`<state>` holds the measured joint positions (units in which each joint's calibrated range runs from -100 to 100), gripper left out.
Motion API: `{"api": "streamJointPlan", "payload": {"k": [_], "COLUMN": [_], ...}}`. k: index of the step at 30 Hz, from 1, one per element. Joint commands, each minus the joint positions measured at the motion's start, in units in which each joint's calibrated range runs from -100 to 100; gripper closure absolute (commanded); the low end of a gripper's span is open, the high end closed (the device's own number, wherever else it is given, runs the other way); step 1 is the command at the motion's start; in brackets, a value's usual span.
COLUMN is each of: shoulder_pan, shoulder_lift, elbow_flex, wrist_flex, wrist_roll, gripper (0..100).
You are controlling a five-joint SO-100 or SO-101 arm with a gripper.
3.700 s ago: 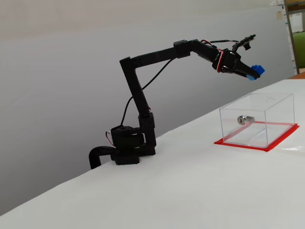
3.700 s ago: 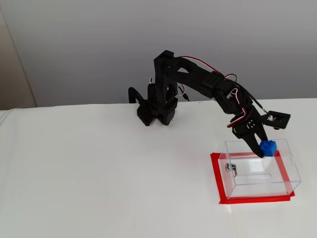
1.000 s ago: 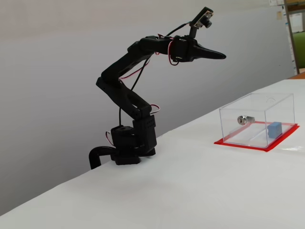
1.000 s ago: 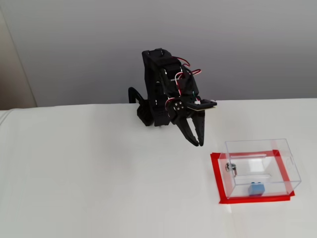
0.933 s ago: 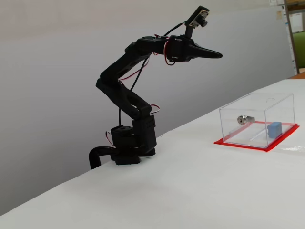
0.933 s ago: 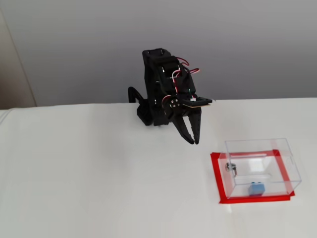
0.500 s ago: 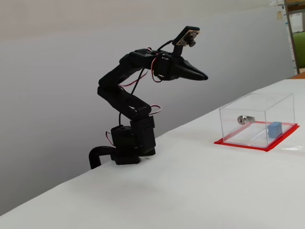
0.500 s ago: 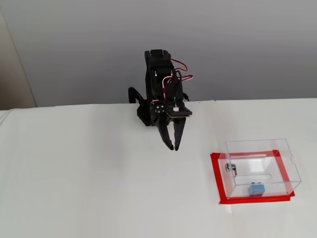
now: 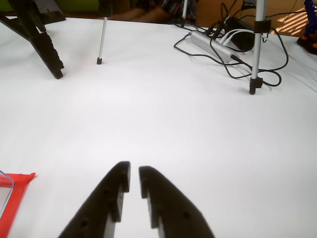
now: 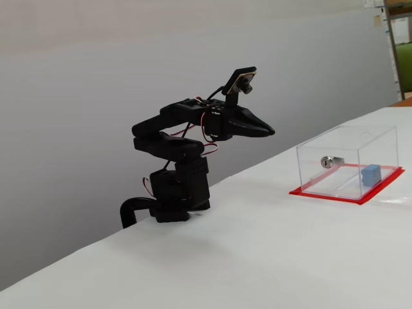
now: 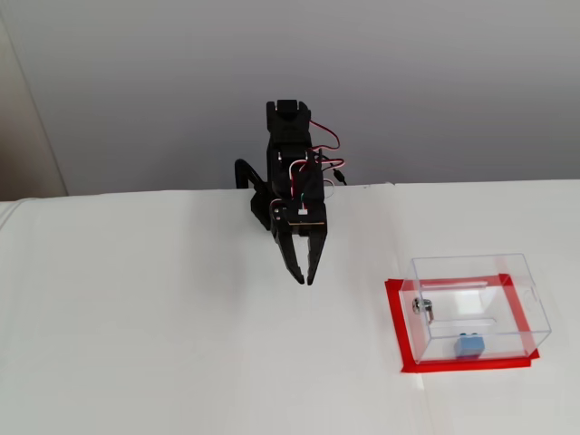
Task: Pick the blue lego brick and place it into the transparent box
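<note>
- Blue is the colour we pick out first: the blue lego brick lies inside the transparent box, on the floor of the box near its front wall as one fixed view frames it.
- From a fixed view at the side we see the same brick at the right end of the box, resting on the red base plate.
- We also see a small silver metal fitting at the left wall of the box, well apart from the brick.
- Our black gripper hangs above the white table, left of the box and clear of it, and it holds nothing.
- In the wrist view the two fingertips stand almost together, with only a narrow slit between them and nothing in that slit.
- From the side, the arm is folded back over its base, and the gripper points toward the box without touching it.
- In the wrist view we catch only a red corner of the base plate at the lower left edge.
- Farther off in that view we see a tripod leg, a silver hub with black cables, and a black stand on the table.
</note>
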<state>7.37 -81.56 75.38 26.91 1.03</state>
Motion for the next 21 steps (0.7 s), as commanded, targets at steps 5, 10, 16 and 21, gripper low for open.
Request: {"api": "streamJointPlan", "payload": {"k": [5,10,16,21], "shoulder_pan": [0.4,0.1,0.4,0.7], "shoulder_lift": [-8.3,-16.1,-18.2,-18.2], "elbow_flex": [11.3,18.7,22.0,23.8], "wrist_flex": [-0.9,-0.2,3.7,4.0], "wrist_roll": [-0.2,-0.2,-0.2,0.2], "gripper": [98,98,98,98]}}
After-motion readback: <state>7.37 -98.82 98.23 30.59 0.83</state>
